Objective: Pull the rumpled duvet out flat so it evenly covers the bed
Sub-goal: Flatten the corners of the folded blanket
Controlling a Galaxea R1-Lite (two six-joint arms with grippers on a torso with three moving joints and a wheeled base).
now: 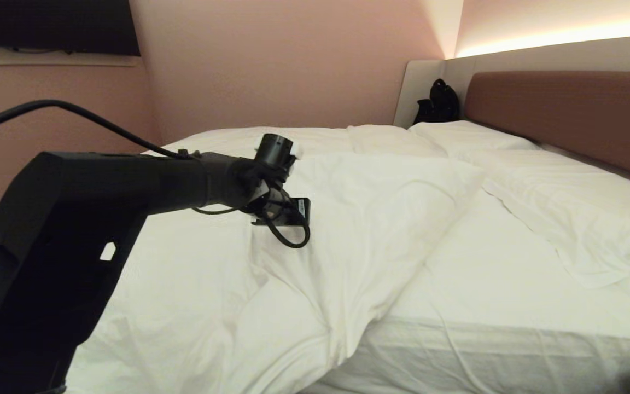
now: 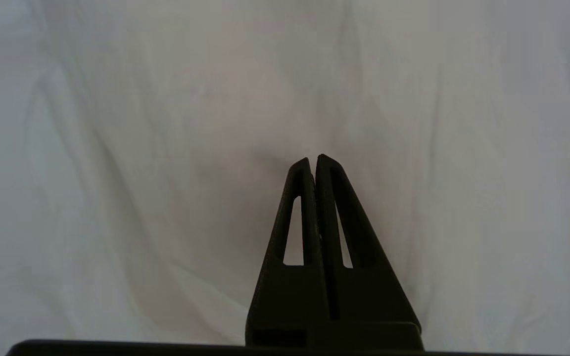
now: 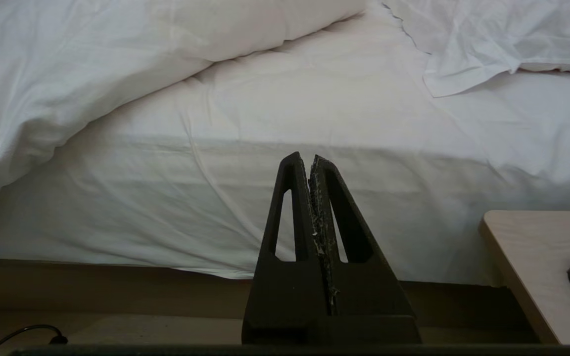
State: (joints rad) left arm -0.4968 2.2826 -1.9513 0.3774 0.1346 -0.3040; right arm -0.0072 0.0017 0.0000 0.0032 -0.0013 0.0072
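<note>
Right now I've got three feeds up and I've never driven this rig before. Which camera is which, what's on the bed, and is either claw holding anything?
The wide picture comes from the robot's head. The black arm reaching over the bed is its left one. The other two cameras sit on the wrists, looking along the fingers.

The left gripper is shut and empty, pointing at the white duvet, which lies bunched toward the foot end and leaves bare sheet below the pillows.

The right gripper is also shut and empty. It is parked low beside the bed, facing the mattress side, with a pale wooden side table next to it.
</note>
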